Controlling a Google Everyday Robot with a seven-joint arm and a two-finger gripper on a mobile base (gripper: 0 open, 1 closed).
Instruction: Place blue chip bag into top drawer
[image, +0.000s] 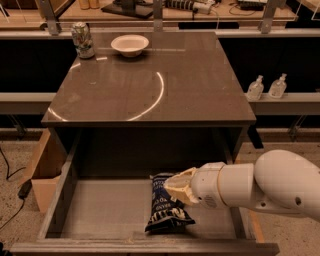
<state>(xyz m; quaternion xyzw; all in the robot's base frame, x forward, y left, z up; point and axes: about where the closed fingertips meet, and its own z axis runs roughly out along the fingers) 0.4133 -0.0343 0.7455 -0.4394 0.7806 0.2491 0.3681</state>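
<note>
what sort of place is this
Probably a robotics lab or workshop: a bench with cables behind the counter, pump bottles on a side ledge, a cardboard box on the floor. The gripper is over the top drawer, at the blue chip bag.

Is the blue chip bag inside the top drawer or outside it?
Inside. The blue chip bag lies on the floor of the open top drawer, right of the middle; the pincer is at its upper end.

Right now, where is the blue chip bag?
In the camera view, the crinkly dark navy chip bag is inside the open grey-brown top drawer, right of its middle, near the front wall. The robot's cream gripper is at the bag's upper end.
</note>
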